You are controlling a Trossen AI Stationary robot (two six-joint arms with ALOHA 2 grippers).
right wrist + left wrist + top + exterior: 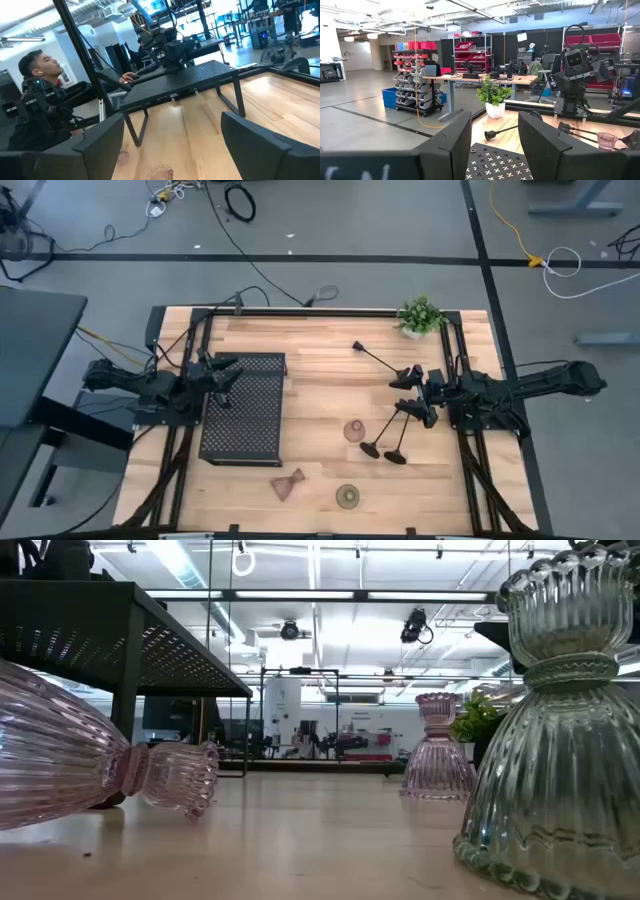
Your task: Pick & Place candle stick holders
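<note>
Overhead, the wooden tabletop [320,370] carries a black perforated tray [243,410] on its left half and a small potted plant [420,315] at the far right corner. The left hand [226,376] hovers over the tray's far left part with its fingers [451,145] parted and nothing between them. The right hand [410,392] hangs over the right side of the tabletop, fingers [100,142] spread wide and empty, pointing toward the tray.

One black candlestick [375,357] lies on its side just far of the right hand, its small candle cup toward the middle of the tabletop. Two more black candlesticks [385,438] lean together just near the right hand, their bases on the wood. One pink holder [354,430] stands upright just left of those two. Another pink holder [288,485] lies tipped over near the tray's near right corner. The green holder [347,497] stands at the near edge, right of the tipped one.

A person [37,107] sits beyond the tabletop's left side.
</note>
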